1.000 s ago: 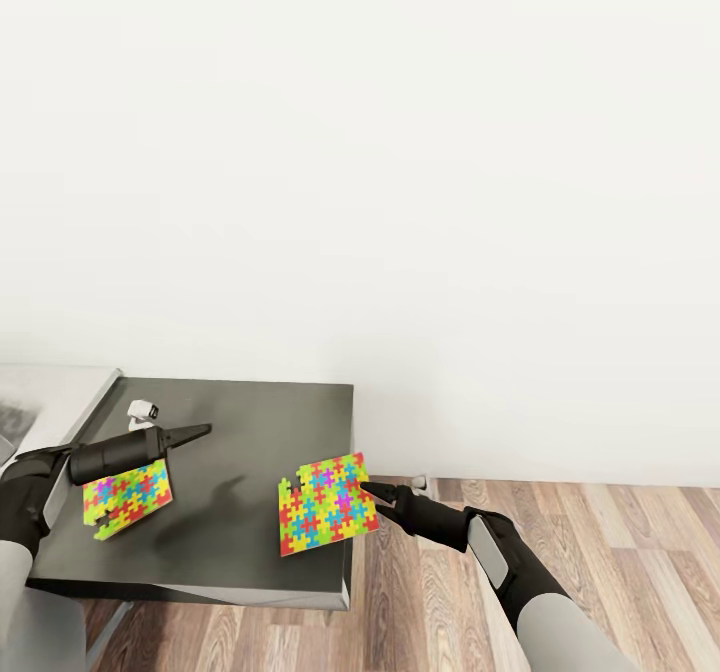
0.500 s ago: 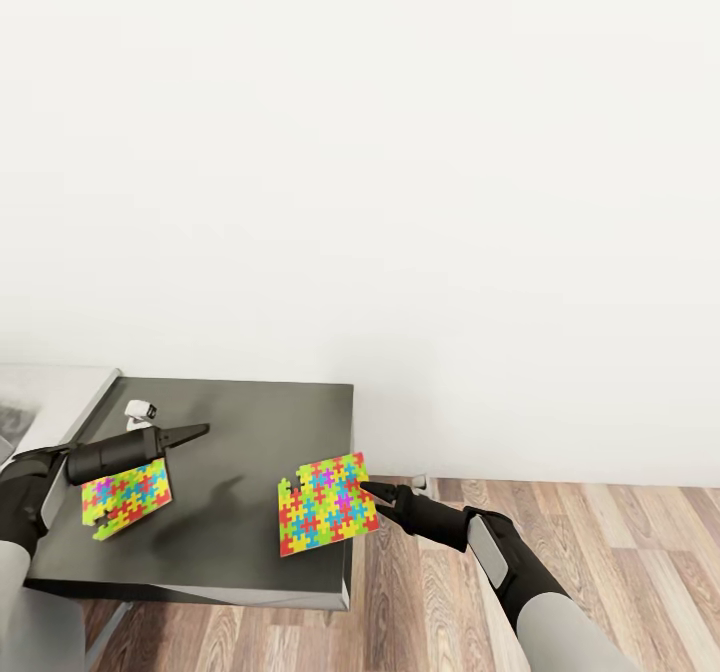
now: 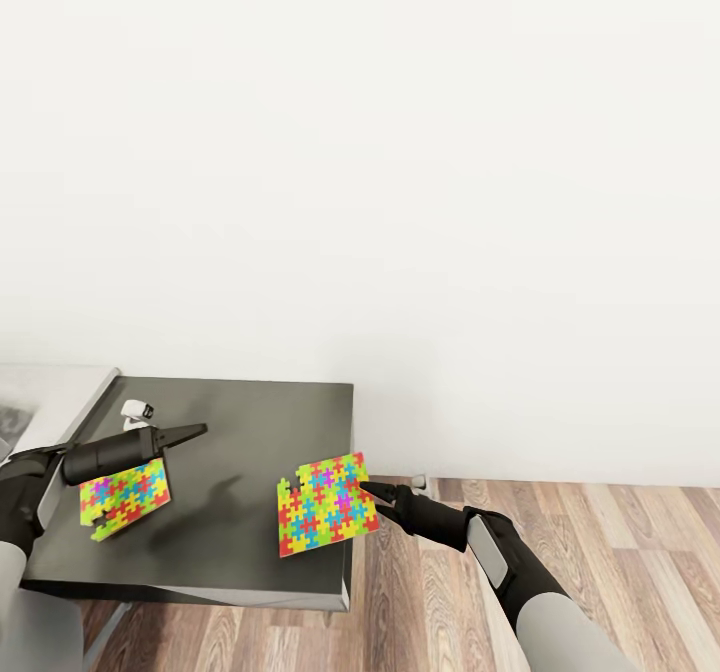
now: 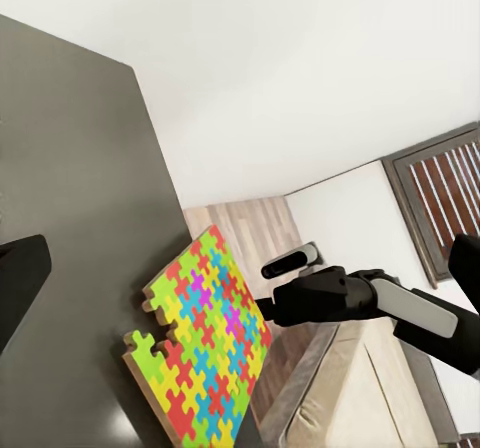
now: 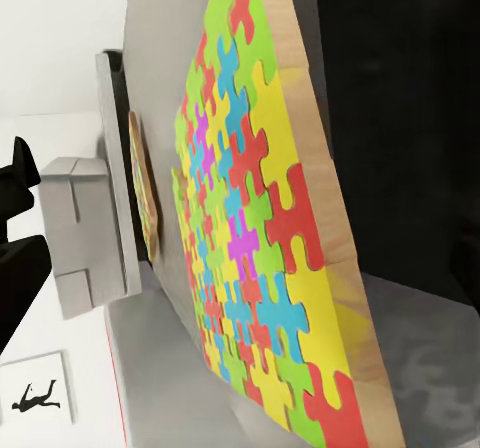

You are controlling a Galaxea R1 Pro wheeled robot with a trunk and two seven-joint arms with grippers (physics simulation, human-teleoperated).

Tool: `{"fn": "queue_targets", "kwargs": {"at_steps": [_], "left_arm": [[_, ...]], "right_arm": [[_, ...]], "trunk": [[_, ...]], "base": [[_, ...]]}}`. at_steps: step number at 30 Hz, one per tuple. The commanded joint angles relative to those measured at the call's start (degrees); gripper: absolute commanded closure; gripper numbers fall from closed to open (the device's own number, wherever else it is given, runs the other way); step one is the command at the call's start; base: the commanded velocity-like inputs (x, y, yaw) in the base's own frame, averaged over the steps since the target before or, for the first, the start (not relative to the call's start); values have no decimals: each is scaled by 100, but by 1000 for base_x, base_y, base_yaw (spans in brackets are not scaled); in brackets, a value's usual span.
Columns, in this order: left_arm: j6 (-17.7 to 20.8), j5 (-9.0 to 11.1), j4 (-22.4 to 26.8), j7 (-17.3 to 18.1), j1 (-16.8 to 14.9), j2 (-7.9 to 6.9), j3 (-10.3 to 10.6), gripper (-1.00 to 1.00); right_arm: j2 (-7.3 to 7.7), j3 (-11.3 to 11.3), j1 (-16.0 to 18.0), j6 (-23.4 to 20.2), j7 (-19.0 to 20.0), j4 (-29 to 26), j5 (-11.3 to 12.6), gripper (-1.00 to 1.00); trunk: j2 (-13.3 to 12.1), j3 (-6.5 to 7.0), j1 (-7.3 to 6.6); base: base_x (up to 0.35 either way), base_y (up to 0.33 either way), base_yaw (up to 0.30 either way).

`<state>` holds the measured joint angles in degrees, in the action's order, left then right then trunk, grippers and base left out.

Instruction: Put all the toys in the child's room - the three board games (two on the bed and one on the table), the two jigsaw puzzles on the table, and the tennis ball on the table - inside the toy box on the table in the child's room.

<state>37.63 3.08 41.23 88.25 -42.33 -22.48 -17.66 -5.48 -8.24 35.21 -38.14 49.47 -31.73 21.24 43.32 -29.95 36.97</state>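
Against a bare white wall, over the dark bench (image 3: 250,422), each pincer, left (image 3: 190,434) and right (image 3: 368,493), is open and empty near one jigsaw puzzle, left (image 3: 125,497) and right (image 3: 326,504), lying there, seemingly for carrying to the toy box.

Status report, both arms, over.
Left gripper open and empty near one jigsaw puzzle. Right gripper open and empty beside the other puzzle. Both puzzles resting on dark table end.
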Motion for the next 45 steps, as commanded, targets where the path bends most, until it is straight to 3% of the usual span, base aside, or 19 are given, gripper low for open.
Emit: {"fn": "queue_targets", "kwargs": {"at_steps": [1, 6, 45], "left_arm": [[61, -1, -1, 23, -3, -3, -1, -100], [61, 0, -3, 25, -3, -5, -1, -100], [139, 9, -9, 29, 15, -90, -13, -100]], "right_arm": [[-6, -29, 3, -36, 10, 1, 1, -100], [-6, -29, 3, -36, 10, 1, 3, -100], [-6, -22, 3, -41, 10, 2, 0, -100]], "trunk": [[45, -24, 23], [245, -113, 133], [245, -113, 133]], "base": [[0, 0, 0], [0, 0, 0], [43, 33, 0]]}}
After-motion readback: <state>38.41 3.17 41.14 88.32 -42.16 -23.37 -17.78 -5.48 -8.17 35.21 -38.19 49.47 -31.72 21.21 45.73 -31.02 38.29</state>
